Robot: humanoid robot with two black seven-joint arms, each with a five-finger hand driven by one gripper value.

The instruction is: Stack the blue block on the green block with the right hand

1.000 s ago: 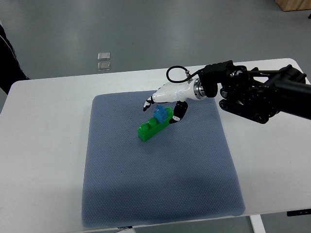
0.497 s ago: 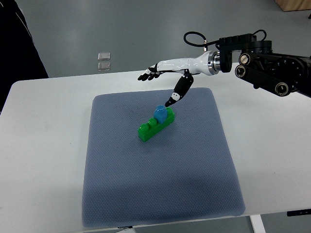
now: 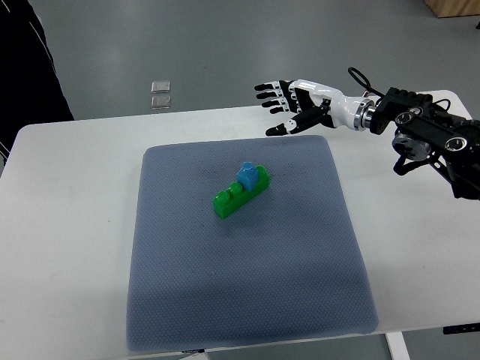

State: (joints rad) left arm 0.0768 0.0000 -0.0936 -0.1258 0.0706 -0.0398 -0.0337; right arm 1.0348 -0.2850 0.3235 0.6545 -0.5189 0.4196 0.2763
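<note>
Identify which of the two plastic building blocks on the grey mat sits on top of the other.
The small blue plastic block is on top. It rests on the studs of the long green plastic block, which lies directly on the grey mat.

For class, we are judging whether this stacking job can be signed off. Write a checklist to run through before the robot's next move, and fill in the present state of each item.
1. Blue block sits on top of the green block: ok.
2. Right hand holds nothing, fingers spread: ok.
3. Right hand is apart from the stack, above the far edge of the grey mat: ok.
4. Stack lies on the mat, well inside its edges: ok.
5. Blue block is fully pressed onto the studs: cannot tell from this steep view.
6. Left hand position: cannot tell, it is not in view.
</note>
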